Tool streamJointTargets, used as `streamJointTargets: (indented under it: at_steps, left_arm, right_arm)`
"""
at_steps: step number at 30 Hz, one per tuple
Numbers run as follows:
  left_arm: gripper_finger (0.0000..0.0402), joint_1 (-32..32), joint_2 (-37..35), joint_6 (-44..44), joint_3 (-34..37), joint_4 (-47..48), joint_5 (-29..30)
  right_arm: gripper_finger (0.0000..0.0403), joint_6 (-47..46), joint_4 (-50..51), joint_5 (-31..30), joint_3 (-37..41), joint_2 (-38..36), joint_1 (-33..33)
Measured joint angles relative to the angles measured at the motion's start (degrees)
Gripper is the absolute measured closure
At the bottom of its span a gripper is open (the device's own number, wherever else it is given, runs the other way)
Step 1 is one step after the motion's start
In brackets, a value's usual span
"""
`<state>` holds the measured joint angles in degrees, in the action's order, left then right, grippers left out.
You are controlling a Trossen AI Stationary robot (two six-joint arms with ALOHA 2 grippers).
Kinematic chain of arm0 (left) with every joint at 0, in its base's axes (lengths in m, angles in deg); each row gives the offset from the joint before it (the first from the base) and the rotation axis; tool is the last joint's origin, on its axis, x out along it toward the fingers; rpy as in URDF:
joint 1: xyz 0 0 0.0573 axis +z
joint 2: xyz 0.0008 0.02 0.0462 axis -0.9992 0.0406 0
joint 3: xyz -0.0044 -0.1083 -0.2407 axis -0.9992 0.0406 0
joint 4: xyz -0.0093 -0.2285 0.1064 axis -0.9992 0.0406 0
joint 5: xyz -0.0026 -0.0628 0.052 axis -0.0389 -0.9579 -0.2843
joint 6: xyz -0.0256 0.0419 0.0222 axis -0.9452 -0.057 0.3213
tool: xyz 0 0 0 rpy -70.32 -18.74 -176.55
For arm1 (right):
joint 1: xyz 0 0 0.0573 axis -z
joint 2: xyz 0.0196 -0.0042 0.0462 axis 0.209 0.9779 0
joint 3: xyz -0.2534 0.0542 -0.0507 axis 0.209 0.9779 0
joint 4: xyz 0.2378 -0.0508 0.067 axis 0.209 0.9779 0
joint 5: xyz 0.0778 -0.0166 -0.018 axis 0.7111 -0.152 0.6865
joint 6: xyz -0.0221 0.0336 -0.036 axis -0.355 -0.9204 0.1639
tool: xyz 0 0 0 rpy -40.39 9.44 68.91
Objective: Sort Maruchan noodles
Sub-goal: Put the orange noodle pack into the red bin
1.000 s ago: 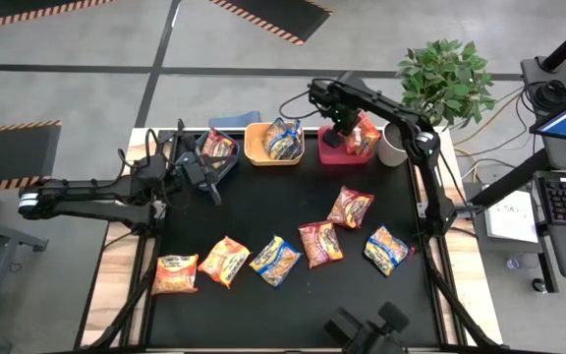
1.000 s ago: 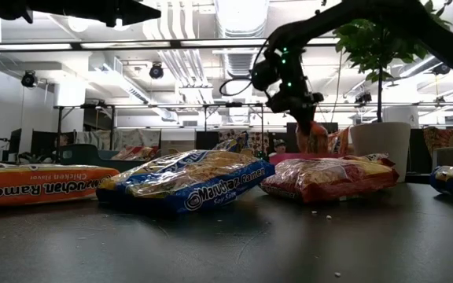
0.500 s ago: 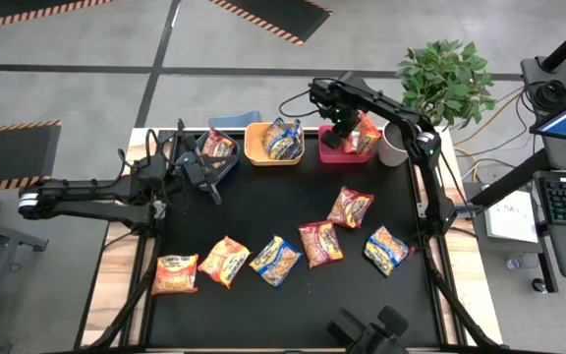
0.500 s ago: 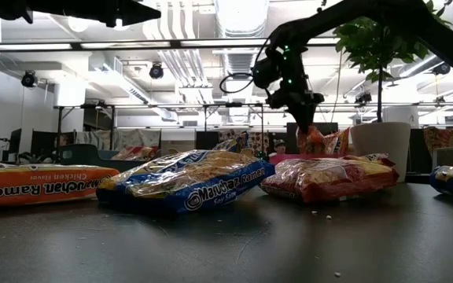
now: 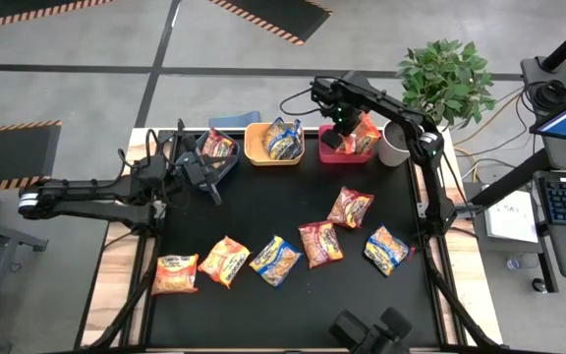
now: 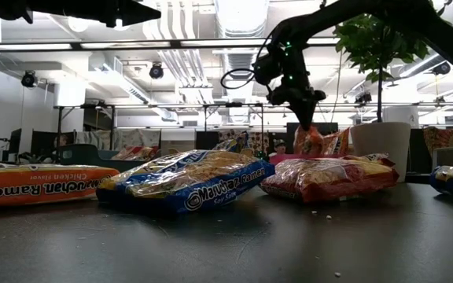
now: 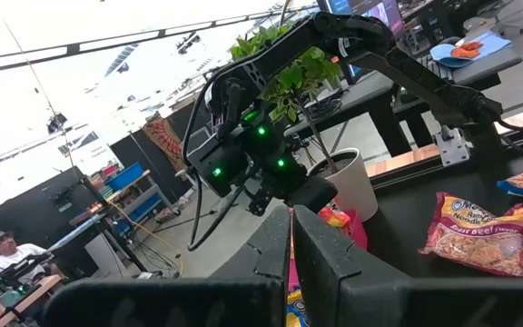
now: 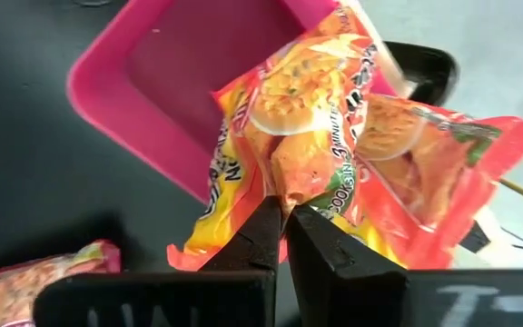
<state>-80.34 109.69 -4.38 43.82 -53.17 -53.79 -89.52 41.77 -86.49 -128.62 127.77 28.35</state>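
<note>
**Operator:** High view first: where are your grippers?

**Robot:** My right gripper [image 5: 340, 125] hangs over the red bin [image 5: 330, 152] in the upper centre-right of the frame, beside the white plant pot [image 5: 392, 149]. My left gripper [image 5: 204, 181] rests at the left side of the frame, just below the blue bin [image 5: 226, 167].

**Operator:** Are the right fingers holding anything?

**Robot:** In my right wrist view my fingers [image 8: 263, 236] are closed on the edge of a red-trimmed noodle packet, pinching it over the red bin. Another red-trimmed noodle packet stands tilted in the red bin directly ahead of them. My left fingers are closed on nothing.

**Operator:** And the other noodles?

**Robot:** One packet lies in the blue bin, a blue-trimmed packet [image 5: 283, 141] lies in the yellow bin [image 5: 255, 149]. Six more lie on the black mat [image 5: 263, 211]: an orange-trimmed packet [image 5: 176, 273] at lower left, then four in a loose row toward lower right, and one red-trimmed packet [image 5: 351, 206] above them.
</note>
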Motion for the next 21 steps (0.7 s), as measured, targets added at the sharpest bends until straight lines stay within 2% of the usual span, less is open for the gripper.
streamJointTargets:
  at_steps: [8, 14, 17, 21]
  left_arm:
    - [0.0402, 0.0, 0.0, 0.0, 0.0, 0.0, 0.0]
    - [0.0402, 0.0, 0.0, 0.0, 0.0, 0.0, 0.0]
    - [0.0402, 0.0, 0.0, 0.0, 0.0, 0.0, 0.0]
    - [0.0402, 0.0, 0.0, 0.0, 0.0, 0.0, 0.0]
  right_arm:
    - [0.0394, 2.9, -0.1, 5.1, -0.3, -0.3, 0.0]
    - [0.0394, 2.1, -0.1, 5.0, -0.2, -0.3, 0.5]
    - [0.0394, -0.4, -0.1, 2.9, 1.2, -0.3, 0.9]
    - [0.0394, -2.9, -0.3, -5.0, 2.8, 0.0, 1.0]
